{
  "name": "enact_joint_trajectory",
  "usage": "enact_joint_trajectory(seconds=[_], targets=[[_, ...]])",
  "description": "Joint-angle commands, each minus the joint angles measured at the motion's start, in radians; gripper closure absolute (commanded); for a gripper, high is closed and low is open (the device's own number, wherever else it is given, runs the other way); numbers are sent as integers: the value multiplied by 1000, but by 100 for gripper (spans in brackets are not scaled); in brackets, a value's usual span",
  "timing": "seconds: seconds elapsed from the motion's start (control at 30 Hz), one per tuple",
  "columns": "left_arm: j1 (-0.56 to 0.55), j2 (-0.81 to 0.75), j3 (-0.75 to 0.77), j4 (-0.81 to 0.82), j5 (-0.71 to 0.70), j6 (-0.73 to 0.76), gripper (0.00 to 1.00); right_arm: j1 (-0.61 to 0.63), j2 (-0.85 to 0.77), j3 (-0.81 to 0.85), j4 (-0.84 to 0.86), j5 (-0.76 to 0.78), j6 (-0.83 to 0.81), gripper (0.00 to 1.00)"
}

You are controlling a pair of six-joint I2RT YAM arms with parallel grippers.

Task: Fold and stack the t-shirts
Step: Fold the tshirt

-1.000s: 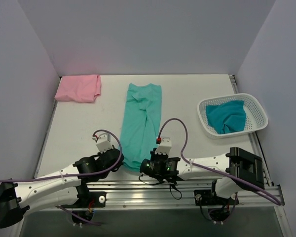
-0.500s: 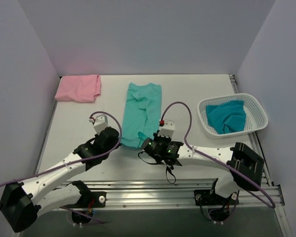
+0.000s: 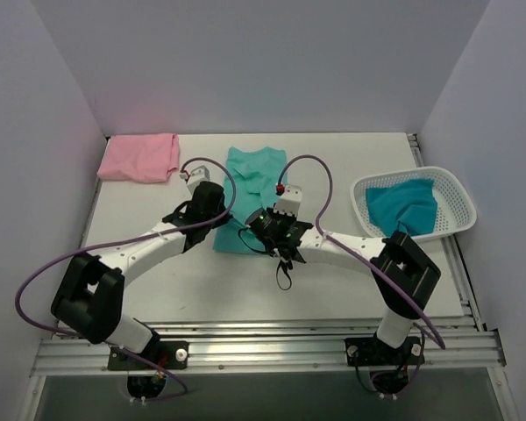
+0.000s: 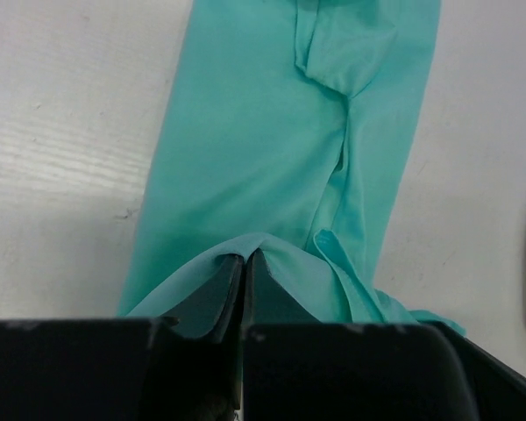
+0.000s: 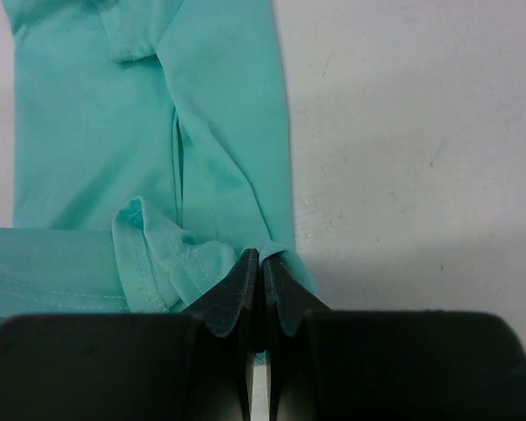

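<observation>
The mint-green t-shirt (image 3: 252,180) lies as a long strip in the middle of the table, its near end lifted and folded toward the far end. My left gripper (image 3: 217,213) is shut on the shirt's near hem at the left (image 4: 245,254). My right gripper (image 3: 261,219) is shut on the hem at the right (image 5: 261,254). The shirt partly fills both wrist views (image 4: 280,132) (image 5: 114,132). The pale pink t-shirt (image 3: 140,157) lies folded at the far left corner. The darker teal t-shirt (image 3: 401,207) lies bunched in the basket.
A white mesh basket (image 3: 456,197) stands at the right side of the table. Purple cables loop over both arms. The walls close in at left, back and right. The metal rail runs along the near edge (image 3: 263,346).
Both grippers have moved away from the near edge toward the far side, carrying the mint-green shirt's near hem with them. The visible strip of shirt has become shorter.
</observation>
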Motion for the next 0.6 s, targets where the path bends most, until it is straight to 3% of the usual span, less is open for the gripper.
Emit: enact_joint_trajectory(seconds=[0.0,0.13,0.37,0.43,0.47,0.5,0.57], targets=[[53,53,98,108,68,30,98,-88,50,75,34,-20,-61,100],[111,150,157,158,122,33,98,-175,136,121,126,-90,-90,100],[217,392,290,213,233,57,98,-240,343,286,125,-156,-125,100],[237,452,325,252,288,71,96,-254,378,325,115,-184,-139,96],[260,514,367,262,317,71,89,-263,404,355,109,-192,-141,91],[269,542,387,269,378,68,67,-264,412,362,109,-206,-145,70],[286,608,419,298,430,62,39,-267,411,368,120,-210,-154,42]])
